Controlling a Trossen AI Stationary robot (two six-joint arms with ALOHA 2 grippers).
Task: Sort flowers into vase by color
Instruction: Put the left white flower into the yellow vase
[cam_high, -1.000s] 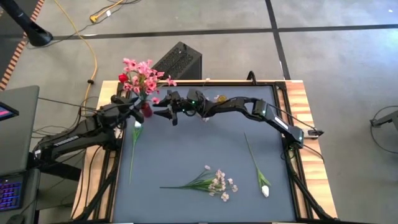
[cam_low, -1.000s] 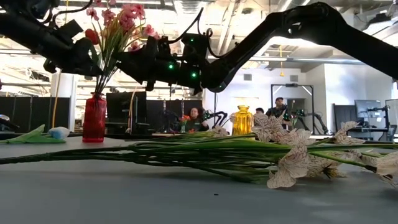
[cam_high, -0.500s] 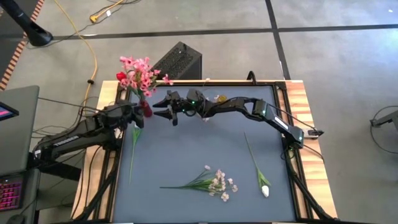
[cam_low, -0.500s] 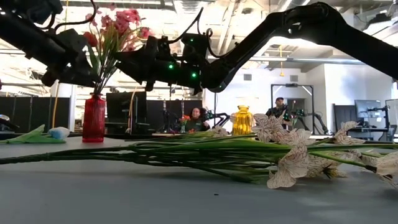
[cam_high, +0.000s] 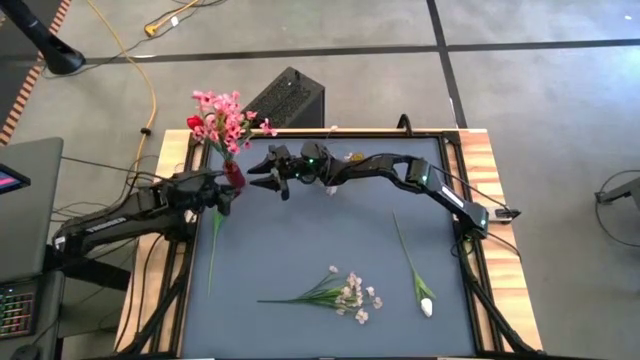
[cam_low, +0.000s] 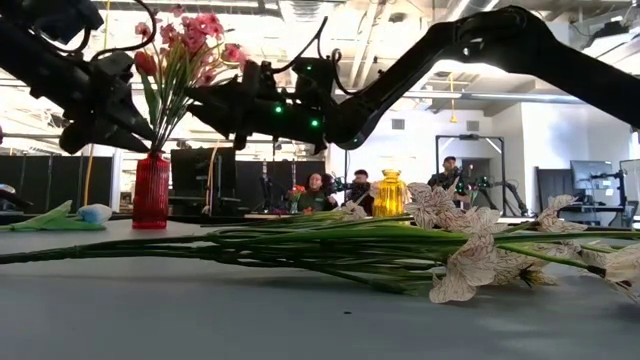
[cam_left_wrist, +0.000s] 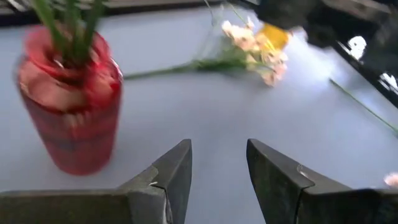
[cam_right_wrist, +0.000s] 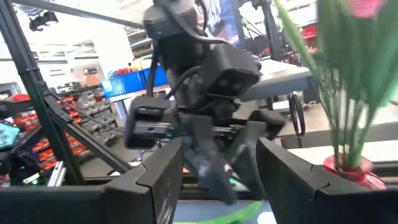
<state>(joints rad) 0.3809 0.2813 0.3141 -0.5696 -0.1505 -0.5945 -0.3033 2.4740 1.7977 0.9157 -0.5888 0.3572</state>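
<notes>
A red vase (cam_high: 234, 174) stands at the table's far left and holds pink blossom sprays (cam_high: 228, 118) and a red tulip bud (cam_high: 195, 122); it also shows in the low view (cam_low: 152, 190). My left gripper (cam_high: 224, 198) is open and empty just near-left of the vase (cam_left_wrist: 68, 106). My right gripper (cam_high: 256, 170) is open and empty just right of the vase, facing it. A white tulip (cam_high: 214, 240) lies on the table below my left gripper. A pale small-blossom spray (cam_high: 340, 293) and a second white tulip (cam_high: 420, 285) lie near the front edge.
A yellow vase (cam_high: 353, 157) stands at the far middle, under my right arm. A black box (cam_high: 288, 97) sits off the table's far edge. People show in the room behind in the low view (cam_low: 315, 190).
My left gripper has drawn back from the red vase toward the table's near left and moved down. The pink sprays in the vase stand clear of both grippers.
</notes>
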